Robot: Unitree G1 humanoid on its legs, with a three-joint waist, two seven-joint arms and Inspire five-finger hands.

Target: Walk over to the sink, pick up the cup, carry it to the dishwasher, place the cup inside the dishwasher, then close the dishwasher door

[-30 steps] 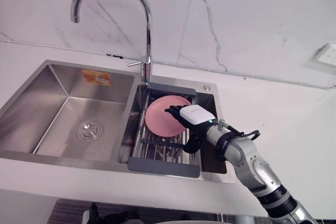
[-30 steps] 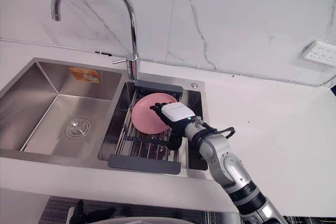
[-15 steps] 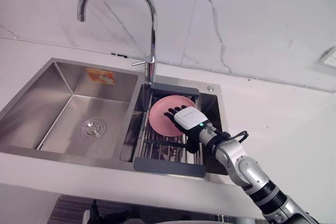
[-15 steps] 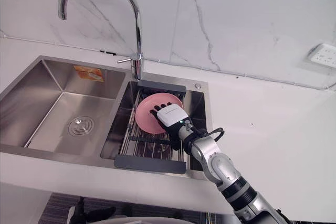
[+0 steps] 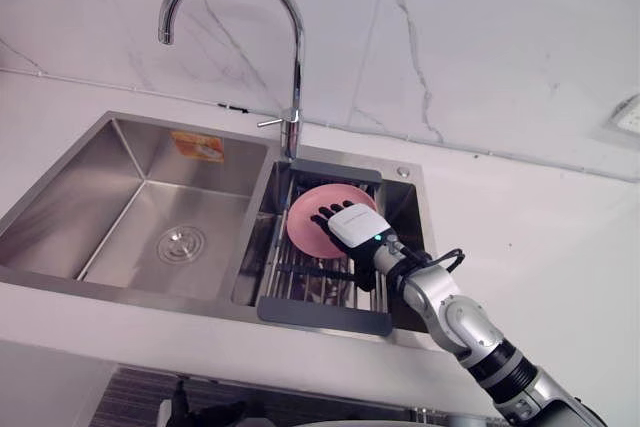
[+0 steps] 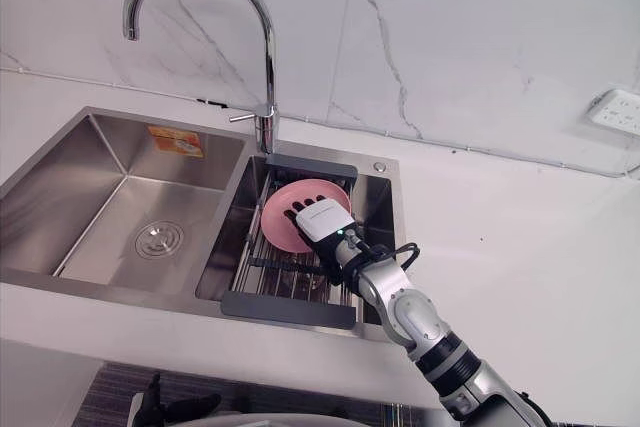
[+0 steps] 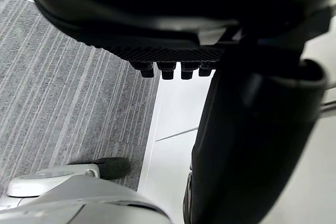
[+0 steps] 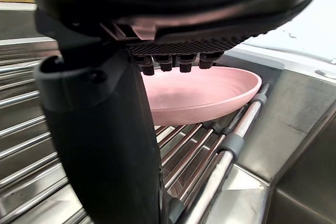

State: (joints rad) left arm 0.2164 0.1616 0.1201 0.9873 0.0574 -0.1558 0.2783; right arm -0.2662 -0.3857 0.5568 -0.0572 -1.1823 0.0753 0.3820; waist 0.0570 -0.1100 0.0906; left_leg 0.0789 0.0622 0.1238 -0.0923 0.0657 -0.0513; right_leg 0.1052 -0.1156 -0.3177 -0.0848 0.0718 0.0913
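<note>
You're at the sink [image 6: 100, 285]; right hand [image 6: 320, 222], fingers spread, over the pink dish [image 6: 281, 227]; nothing lifted yet.

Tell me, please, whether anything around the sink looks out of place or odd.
The open right hand is spread over a shallow pink dish on the rack in the sink's right basin: a dish, not a cup. An orange sticker sits on the left basin's back wall. Nothing looks spilled or damaged.
</note>
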